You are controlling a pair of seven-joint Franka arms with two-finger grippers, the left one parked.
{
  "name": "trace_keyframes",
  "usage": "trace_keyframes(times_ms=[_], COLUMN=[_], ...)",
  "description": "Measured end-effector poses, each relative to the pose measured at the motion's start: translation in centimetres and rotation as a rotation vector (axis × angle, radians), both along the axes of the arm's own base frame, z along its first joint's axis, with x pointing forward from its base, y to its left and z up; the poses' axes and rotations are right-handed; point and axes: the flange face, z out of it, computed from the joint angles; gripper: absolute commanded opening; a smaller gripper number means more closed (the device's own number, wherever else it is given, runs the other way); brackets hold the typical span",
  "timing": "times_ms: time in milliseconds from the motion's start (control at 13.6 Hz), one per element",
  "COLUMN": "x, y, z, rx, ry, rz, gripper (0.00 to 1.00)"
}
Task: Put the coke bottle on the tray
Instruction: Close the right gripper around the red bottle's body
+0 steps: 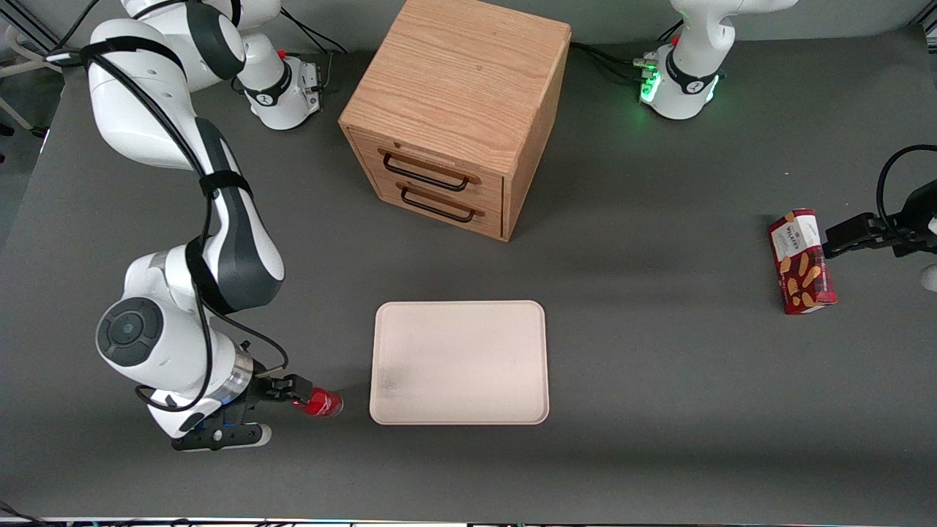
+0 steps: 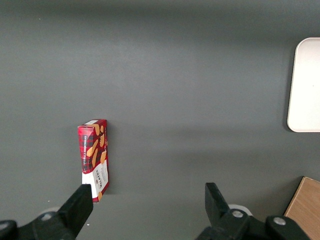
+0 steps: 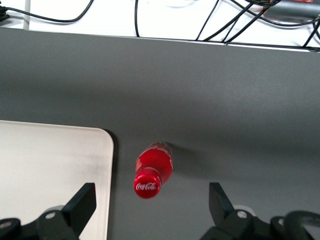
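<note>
1. The wooden drawer cabinet (image 1: 457, 110) is seen farther from the front camera than everything else, well apart from the work and not in the way.
2. The tray (image 1: 460, 362) lies flat on the table (image 1: 659, 410), bare, just beside the bottle and nearer the parked arm's end.
3. A red biscuit box (image 1: 801, 261) is seen far toward the parked arm's end; no obstruction is caused by it.
4. The gripper (image 1: 296, 391) is held well above the table at the working arm's end; its fingers (image 3: 80, 202) are spread apart, with the bottle below them but nothing clamped.
5. The coke bottle (image 3: 152, 170) is on the table, not on the tray; it appears to stand upright, though this is hard to confirm.
6. Risks are judged as follows: the small bottle could be tipped or rolled if one finger touches first, and the tray's raised rim could be clipped if the bottle is carried too low.
</note>
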Motion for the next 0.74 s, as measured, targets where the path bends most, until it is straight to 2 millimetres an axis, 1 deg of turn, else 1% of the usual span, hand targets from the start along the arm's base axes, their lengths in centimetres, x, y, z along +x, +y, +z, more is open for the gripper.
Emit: trace_keyframes(times_ms=[516,663,737], x=[0.1,0.0,0.0], y=[0.3,0.3,0.3], z=[-4.4,-5.1,-5.1], rx=[0.000,0.000,0.000], ry=[0.009,0.013,0.013], rz=[0.007,0.008,0.008], gripper=[1.00,1.00,1.00])
